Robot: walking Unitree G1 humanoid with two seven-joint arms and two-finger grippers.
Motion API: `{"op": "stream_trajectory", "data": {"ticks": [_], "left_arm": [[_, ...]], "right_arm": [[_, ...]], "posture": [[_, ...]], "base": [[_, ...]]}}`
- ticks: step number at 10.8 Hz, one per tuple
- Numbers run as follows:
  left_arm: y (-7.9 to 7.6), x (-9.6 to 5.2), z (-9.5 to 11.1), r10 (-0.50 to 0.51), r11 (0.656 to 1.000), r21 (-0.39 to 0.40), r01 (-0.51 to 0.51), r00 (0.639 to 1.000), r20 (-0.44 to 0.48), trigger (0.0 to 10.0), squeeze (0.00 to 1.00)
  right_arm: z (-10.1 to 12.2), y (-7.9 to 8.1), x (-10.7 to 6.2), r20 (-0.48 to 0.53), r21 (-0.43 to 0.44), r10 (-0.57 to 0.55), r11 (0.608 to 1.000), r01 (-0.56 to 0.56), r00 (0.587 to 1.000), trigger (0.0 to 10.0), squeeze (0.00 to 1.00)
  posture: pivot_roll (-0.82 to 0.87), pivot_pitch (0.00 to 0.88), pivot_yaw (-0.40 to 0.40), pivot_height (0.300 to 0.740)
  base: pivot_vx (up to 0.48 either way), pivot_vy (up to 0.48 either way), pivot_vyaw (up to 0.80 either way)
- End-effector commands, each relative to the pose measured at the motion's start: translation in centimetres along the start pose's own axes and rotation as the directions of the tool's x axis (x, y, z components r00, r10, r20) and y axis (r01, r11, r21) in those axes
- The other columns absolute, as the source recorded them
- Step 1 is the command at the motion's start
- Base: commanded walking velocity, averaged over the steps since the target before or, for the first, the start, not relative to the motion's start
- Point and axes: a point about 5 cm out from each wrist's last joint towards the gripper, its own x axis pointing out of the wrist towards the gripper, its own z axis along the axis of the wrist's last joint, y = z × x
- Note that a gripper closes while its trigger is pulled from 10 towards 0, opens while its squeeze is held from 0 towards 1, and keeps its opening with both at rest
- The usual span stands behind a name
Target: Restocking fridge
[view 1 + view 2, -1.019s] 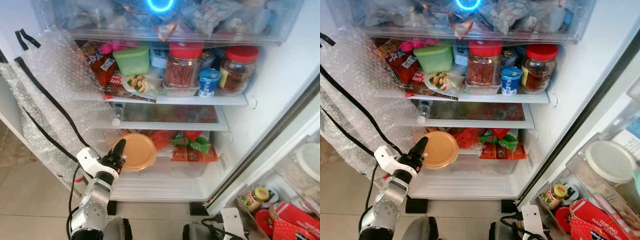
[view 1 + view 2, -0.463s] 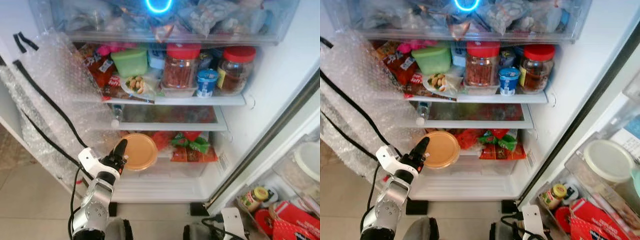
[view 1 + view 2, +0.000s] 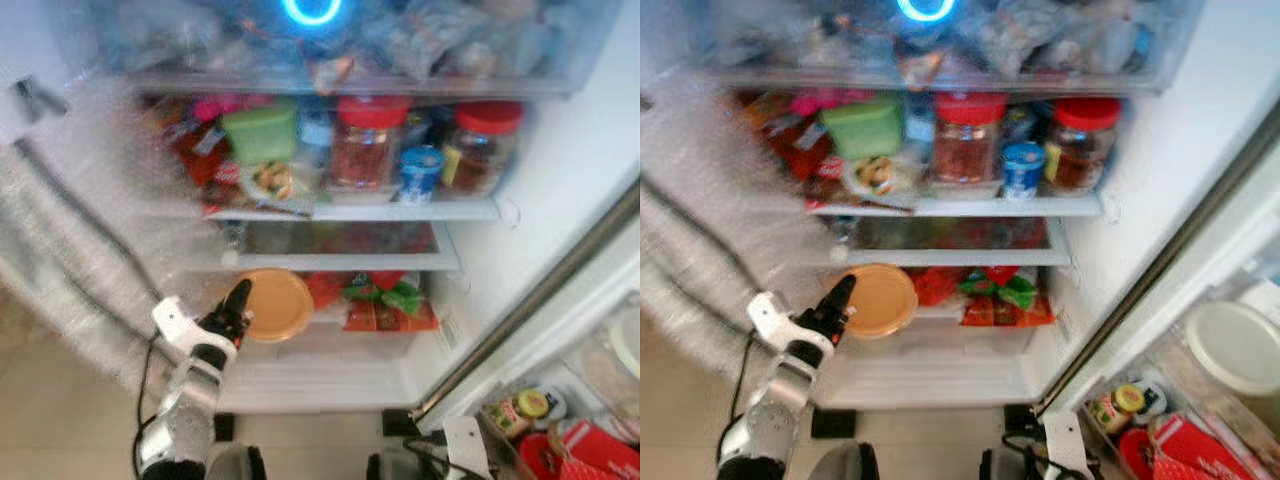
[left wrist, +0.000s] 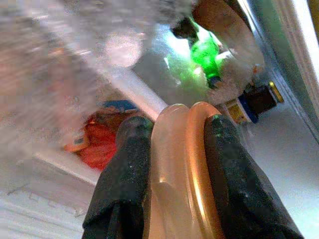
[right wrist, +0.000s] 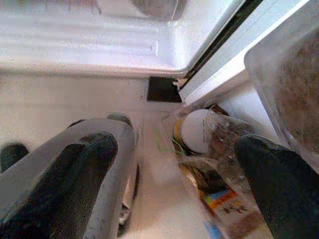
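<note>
with your left gripper point(image 4: 169, 149) clamped on the orange container point(image 3: 275, 305), keep it level and bring it in onto the fridge's middle shelf point(image 3: 320, 350) before letting go.

White fridge shelf point(image 3: 400, 212): two red-lidded glass jars point(image 3: 366, 142), green lidded tub point(image 3: 261, 134), blue-topped cup point(image 3: 420, 172). Lower compartment: red and green packets point(image 3: 385, 300).

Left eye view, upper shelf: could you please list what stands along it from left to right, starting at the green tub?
Green tub → red-lidded jar → blue cup → second red-lidded jar.
</note>
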Motion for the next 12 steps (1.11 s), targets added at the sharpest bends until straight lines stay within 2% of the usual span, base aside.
{"op": "stream_trajectory", "data": {"ticks": [1,3,12], "left_arm": [[-0.55,0.18,-0.31,-0.018,1.0,0.002,0.018,1.0,-0.013,10.0,0.0],[-0.69,0.2,-0.26,-0.027,0.999,0.019,0.028,0.999,-0.018,10.0,0.0],[-1.07,0.49,-0.45,-0.045,0.999,0.01,0.046,0.999,-0.029,10.0,0.0]], "right_arm": [[-4.8,0.17,-1.21,-0.185,-0.033,0.014,0.999,-0.02,0.983,10.0,0.0],[-4.81,0.21,-1.21,-0.186,-0.033,0.014,0.999,-0.021,0.982,10.0,0.0],[-5.06,0.15,-1.3,-0.195,-0.034,0.013,0.999,-0.02,0.981,10.0,0.0]], "posture": [[-0.16,0.102,0.004,0.635],[-0.16,0.102,0.005,0.635],[-0.16,0.1,0.004,0.635]], "base": [[0.304,0.0,0.0],[0.306,0.0,0.0],[0.304,0.0,0.0]]}}
